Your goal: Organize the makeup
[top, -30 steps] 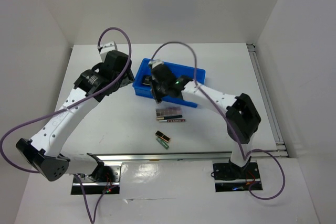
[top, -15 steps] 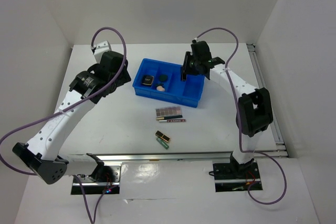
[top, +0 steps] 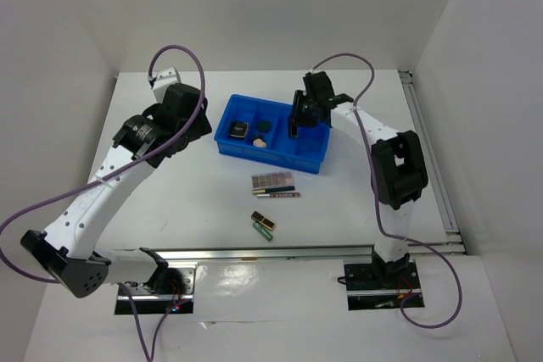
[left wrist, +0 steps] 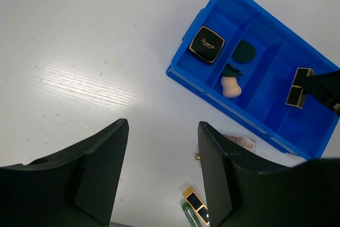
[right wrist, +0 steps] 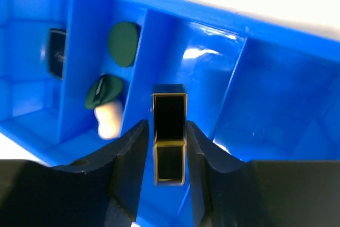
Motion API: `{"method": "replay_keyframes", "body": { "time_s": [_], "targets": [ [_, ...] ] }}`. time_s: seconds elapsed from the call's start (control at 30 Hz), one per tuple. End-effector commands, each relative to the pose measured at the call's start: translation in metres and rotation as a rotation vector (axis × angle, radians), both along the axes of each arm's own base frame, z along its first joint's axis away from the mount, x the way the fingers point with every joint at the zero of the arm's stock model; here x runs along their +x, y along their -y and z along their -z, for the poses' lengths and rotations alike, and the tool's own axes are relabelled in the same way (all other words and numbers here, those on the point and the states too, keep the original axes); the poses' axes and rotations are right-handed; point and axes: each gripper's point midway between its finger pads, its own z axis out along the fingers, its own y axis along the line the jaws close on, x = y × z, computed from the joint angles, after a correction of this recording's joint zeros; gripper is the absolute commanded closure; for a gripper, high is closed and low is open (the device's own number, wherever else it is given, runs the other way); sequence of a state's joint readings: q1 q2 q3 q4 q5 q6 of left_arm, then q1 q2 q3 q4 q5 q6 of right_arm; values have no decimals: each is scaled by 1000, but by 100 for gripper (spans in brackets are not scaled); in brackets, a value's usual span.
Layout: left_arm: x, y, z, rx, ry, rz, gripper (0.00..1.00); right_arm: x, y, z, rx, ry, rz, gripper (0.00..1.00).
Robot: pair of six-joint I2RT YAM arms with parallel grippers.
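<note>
Left gripper (left wrist: 163, 131) hangs wide open and empty above the white table (top: 204, 201), left of the blue plastic divided tray (top: 310, 161); right gripper (right wrist: 166, 128) clamps a black-gold rectangular case (right wrist: 169, 115) over the compartment just right of the peach sponge (right wrist: 109, 120); pinkish flat palette (top: 271, 180) lies near of the tray.

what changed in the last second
The right end effector, shut on a black-gold case, swung from the left-front of the blue tray to a compartment further right. The left end effector, open, barely shifted; the palette and other loose makeup on the table stayed put.
</note>
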State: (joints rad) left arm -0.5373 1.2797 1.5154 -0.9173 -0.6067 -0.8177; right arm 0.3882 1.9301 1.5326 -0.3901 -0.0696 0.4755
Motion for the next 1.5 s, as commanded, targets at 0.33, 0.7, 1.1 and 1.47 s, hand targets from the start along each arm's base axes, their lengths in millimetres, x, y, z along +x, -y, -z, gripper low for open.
{"method": "replay_keyframes", "body": {
  "time_s": [0.33,0.7,1.1,1.47],
  "targets": [
    [-6,-3,1,-20,-10,-12,32,28,-29,-20,13,93,-47,35],
    [-3,-5,-1,-8,-3,-26,32,-144,-77,-76,-123,292,-431,39],
    [-7,-4,-2,-20,-7,-13,32,-303,-103,23,-219,33,-847,16],
    [-10,-5,-3,-27,-7,-18,32,-325,-102,51,-277,-35,-893,42]
  ]
}}
